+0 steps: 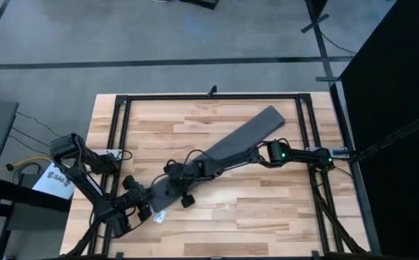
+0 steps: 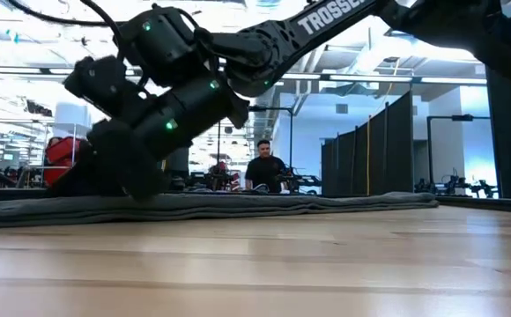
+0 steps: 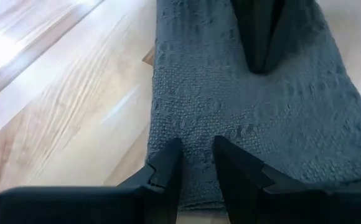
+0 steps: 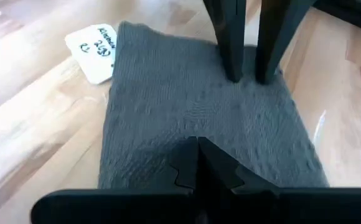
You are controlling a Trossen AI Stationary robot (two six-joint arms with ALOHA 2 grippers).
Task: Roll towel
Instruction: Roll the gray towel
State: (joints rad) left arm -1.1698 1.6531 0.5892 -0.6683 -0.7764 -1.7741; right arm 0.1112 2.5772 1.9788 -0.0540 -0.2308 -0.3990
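Note:
The dark grey towel lies folded into a long flat strip, slanting from the table's near left to its far right. Its white label sticks out beside the near-left end. My left gripper stands open by a narrow gap at that end, its fingertips down on the cloth. My right gripper is shut and set on the strip a short way up from the end, facing the left gripper. The right arm reaches along over the strip. My left gripper rests both fingertips on the towel's top surface close to its near-left end edge, coming slanting from above. The cloth between the fingers lies flat on the table. My right gripper presses its shut fingertips down on the middle of the strip's width, slanting from above along the strip. The towel stays flat under it.
A black metal frame runs round the wooden table top. There is bare wood near and right of the strip. A person stands far off in the room behind the table.

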